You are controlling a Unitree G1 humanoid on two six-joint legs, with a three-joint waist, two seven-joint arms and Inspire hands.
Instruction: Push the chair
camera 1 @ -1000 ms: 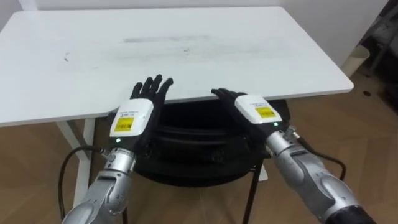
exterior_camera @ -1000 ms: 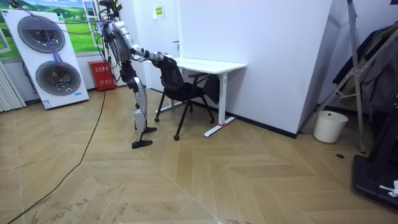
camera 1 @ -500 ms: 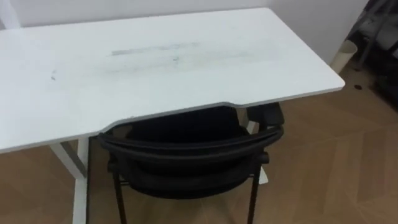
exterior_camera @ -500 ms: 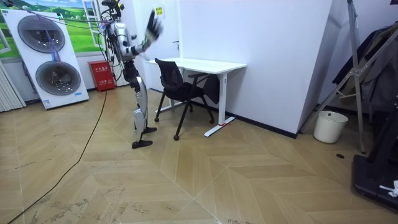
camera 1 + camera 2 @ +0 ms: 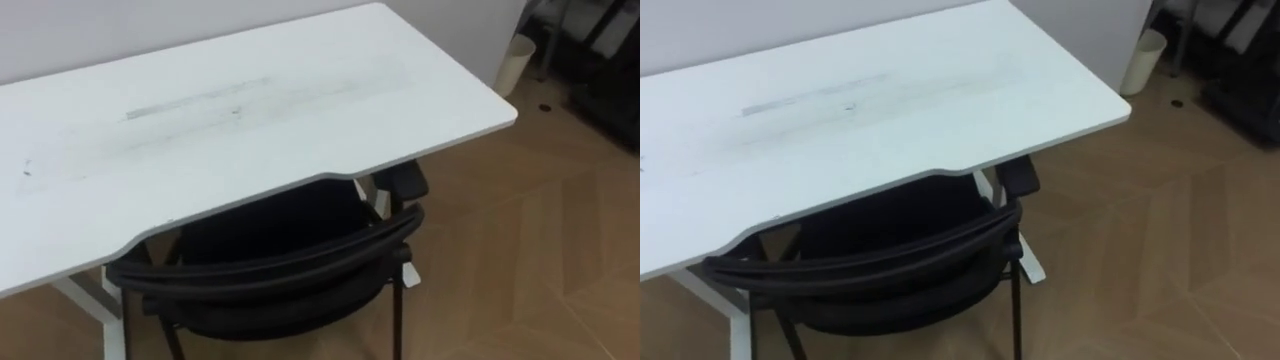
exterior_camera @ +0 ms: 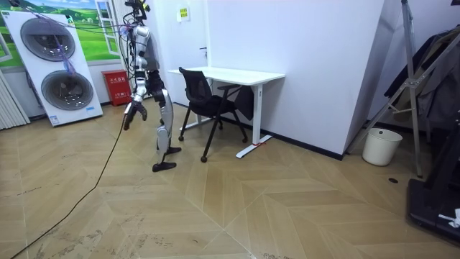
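One hand (image 6: pixel 130 115), the right I think, is hanging low at the room view's left, can't tell its grip, while the chair (image 5: pixel 285 225) is sitting ahead, backrest (image 5: pixel 270 262) crosswise at lower centre, tucked under the surface (image 5: pixel 250 120).

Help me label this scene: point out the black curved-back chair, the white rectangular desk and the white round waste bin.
black curved-back chair (image 5: pixel 290 268), left eye view, top rail of the backrest
white rectangular desk (image 5: pixel 250 130), left eye view, bare tabletop
white round waste bin (image 6: pixel 378 147), room view, side wall
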